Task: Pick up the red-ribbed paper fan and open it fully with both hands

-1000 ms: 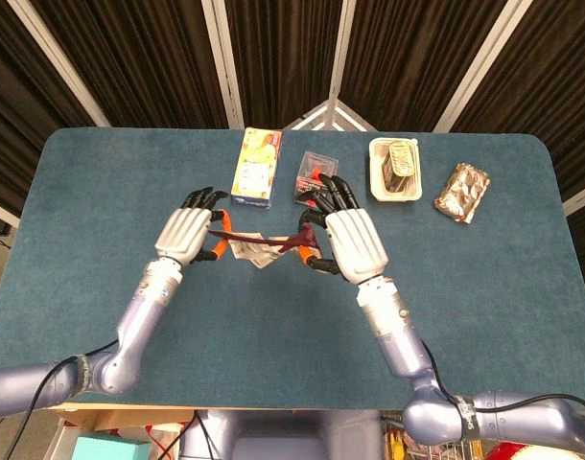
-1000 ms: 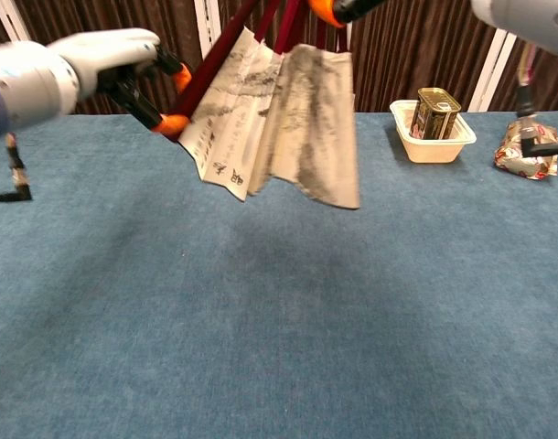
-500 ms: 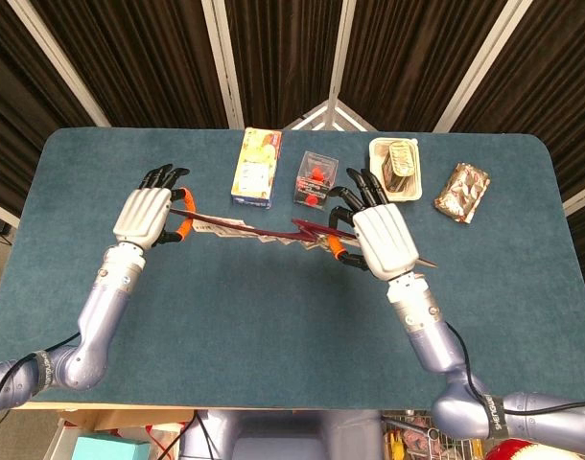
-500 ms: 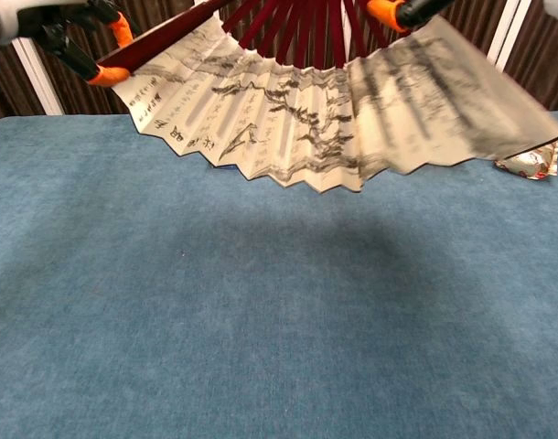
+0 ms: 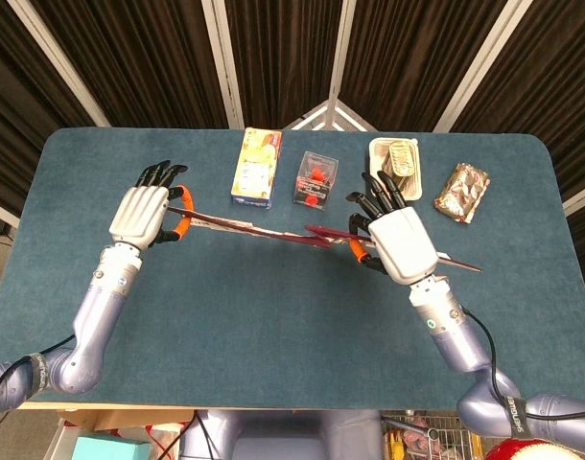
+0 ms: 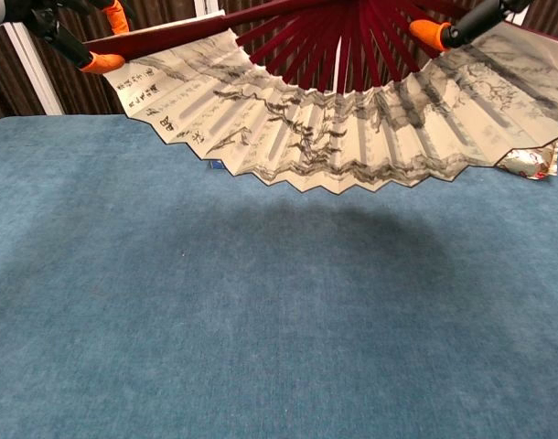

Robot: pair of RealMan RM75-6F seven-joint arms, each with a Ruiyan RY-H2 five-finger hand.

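Fan (image 6: 352, 128) is spread wide in the air above the blue table (image 5: 273, 316), held between both hands. Chest view shows its pleated paper w/ ink landscape and script hanging down in an arc, dark red ribs converging toward the top edge of frame. From the head view it reads as a thin red line, edge-on, running from left hand to right hand and sticking out past the right wrist.

Left hand (image 5: 141, 213) clamps the fan's left outer rib, orange fingertips (image 6: 103, 62) pinching it at the paper's upper left corner. Right hand (image 5: 400, 244) grips the opposite side, closer to the pivot; its orange-tipped finger presses on the ribs at upper right in chest view. Fan sits between the hands, under the palms, not touching the table; shadow on the cloth below.

Behind: yellow box (image 5: 255, 168), clear small case w/ red bits (image 5: 316, 178), white tray holding a tin (image 5: 396, 169), foil packet (image 5: 463, 191) near the right edge
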